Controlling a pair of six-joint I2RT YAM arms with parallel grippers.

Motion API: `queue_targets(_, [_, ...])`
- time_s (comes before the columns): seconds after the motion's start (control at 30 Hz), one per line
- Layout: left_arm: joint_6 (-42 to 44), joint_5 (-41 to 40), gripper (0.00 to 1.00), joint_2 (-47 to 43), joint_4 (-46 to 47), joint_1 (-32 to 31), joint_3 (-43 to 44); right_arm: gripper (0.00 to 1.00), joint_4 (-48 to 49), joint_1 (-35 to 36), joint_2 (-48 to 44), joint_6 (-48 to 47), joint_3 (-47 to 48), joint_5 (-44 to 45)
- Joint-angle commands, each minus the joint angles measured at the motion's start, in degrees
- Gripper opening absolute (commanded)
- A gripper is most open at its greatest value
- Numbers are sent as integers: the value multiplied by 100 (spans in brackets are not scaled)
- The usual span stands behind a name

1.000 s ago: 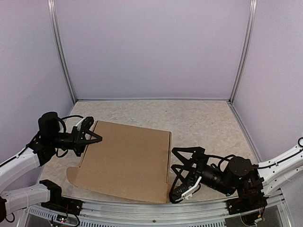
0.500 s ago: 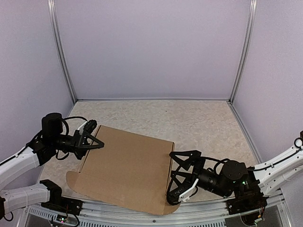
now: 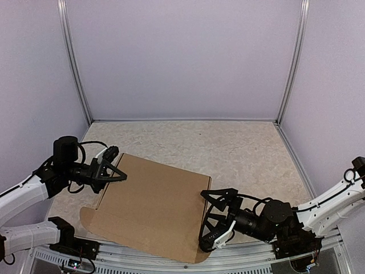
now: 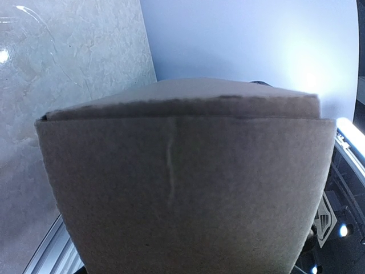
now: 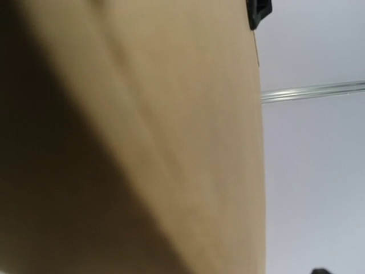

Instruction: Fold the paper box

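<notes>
Held up at a tilt above the near-left part of the worktop (image 3: 245, 148), the paper box (image 3: 154, 205) shows as a plain brown cardboard sheet. Its near-right corner reaches the near edge of the worktop, and a rounded flap projects from its near-left corner.

Left tool (image 3: 117, 165): positioned at the far-left corner of the sheet, pointing toward the right edge of the worktop. In the left wrist view, cardboard (image 4: 182, 194) fills the lower frame and hides the fingers, with a perforated fold line running across near its top. Whether this tool grips the sheet cannot be told.

Right tool (image 3: 206, 221): positioned at the right edge of the sheet, close to the near edge of the worktop. The jaws stand wide apart, one finger toward the far side and one toward the near side, with the cardboard edge between them. In the right wrist view, brown cardboard (image 5: 142, 114) covers most of the frame, and one black fingertip (image 5: 259, 12) shows at the top.
</notes>
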Motion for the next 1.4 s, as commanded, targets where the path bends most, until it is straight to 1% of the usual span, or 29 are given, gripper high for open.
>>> queue_targets(0.0, [134, 24, 0, 61, -89, -56, 186, 93, 969, 68, 307, -31, -125, -118])
queue_targets(0.1, [151, -14, 0, 105, -95, -79, 166, 85, 1095, 63, 395, -25, -121, -152])
queue_targets(0.37, [204, -82, 0, 217, -100, -100, 132, 61, 1445, 68, 404, -23, -142, -180])
queue_targets(0.4, [214, -87, 2, 246, -100, -99, 136, 58, 1516, 67, 407, -31, -144, -179])
queue_targets(0.47, [227, -104, 11, 285, -128, -93, 139, 54, 1632, 65, 408, -25, -151, -178])
queue_targets(0.53, [372, -137, 23, 333, -251, -89, 168, 51, 1695, 63, 392, -15, -159, -166])
queue_targets(0.6, [570, -198, 43, 352, -471, -90, 218, 50, 1677, 65, 362, 17, -151, -154])
queue_targets(0.73, [1202, -408, 66, 287, -1217, -82, 450, 47, 1317, 67, 144, 132, -147, -96])
queue_targets(0.8, [1445, -527, 83, 254, -1545, -73, 553, 46, 1053, 49, -22, 228, -134, -83])
queue_targets(0.83, [1524, -577, 94, 244, -1680, -66, 593, 45, 893, 44, -115, 265, -123, -64])
queue_targets(0.87, [1584, -646, 98, 216, -1783, -56, 630, 44, 745, 38, -205, 305, -113, -47])
queue_targets(0.93, [1724, -792, 99, 167, -2079, 14, 722, 44, 381, 16, -425, 425, -94, -21])
queue_targets(1.1, [2350, -1251, 99, 4, -2926, 267, 1097, 42, -1170, -121, -1113, 1101, 80, -108])
queue_targets(1.2, [2563, -1566, 99, -149, -3248, 384, 1379, 41, -1959, -184, -1449, 1622, 200, -215])
queue_targets(1.37, [3100, -2869, 99, -325, -4036, 405, 2056, 41, -3033, -378, -1591, 2531, 551, -332])
